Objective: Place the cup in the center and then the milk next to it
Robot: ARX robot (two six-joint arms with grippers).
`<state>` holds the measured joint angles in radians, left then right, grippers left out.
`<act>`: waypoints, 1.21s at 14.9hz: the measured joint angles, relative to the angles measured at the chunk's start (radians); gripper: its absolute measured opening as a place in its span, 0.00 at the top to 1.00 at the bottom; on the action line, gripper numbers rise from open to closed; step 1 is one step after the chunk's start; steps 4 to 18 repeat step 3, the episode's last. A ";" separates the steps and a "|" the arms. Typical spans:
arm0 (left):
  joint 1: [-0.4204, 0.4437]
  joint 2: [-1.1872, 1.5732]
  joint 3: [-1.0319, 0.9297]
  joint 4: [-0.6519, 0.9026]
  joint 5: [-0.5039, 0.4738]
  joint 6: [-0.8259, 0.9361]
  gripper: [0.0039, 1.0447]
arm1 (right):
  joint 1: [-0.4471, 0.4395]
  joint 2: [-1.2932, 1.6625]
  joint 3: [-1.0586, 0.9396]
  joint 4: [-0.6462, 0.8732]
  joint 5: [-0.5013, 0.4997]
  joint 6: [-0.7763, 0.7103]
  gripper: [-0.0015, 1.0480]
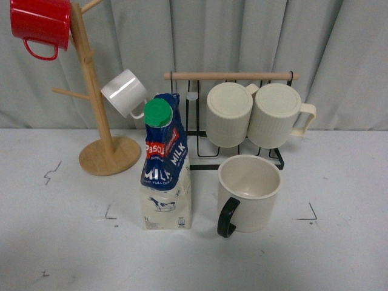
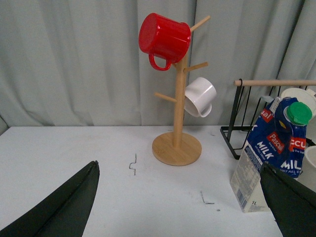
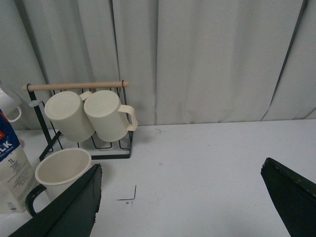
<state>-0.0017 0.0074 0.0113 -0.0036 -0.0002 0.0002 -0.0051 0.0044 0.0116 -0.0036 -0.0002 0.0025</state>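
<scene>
Claws spread, empty; milk [image 1: 165, 170] upright, cup [image 1: 248, 193] mouth up.

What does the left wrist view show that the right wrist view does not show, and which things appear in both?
Only the left wrist view shows the red mug and the wooden mug tree it hangs on, plus the milk's green cap. Only the right wrist view shows the cup with its black handle and both ribbed mugs in full. Both show the milk, the wire rack, the white table, the grey curtain, and dark open gripper fingers at the lower corners.
</scene>
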 joint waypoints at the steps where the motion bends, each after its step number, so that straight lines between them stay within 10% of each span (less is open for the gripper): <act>1: 0.000 0.000 0.000 0.000 0.000 0.000 0.06 | 0.000 0.000 0.000 0.000 0.000 0.000 0.06; 18: 0.000 0.000 0.000 0.000 0.000 0.000 0.06 | 0.000 0.000 0.000 0.000 0.000 0.000 0.06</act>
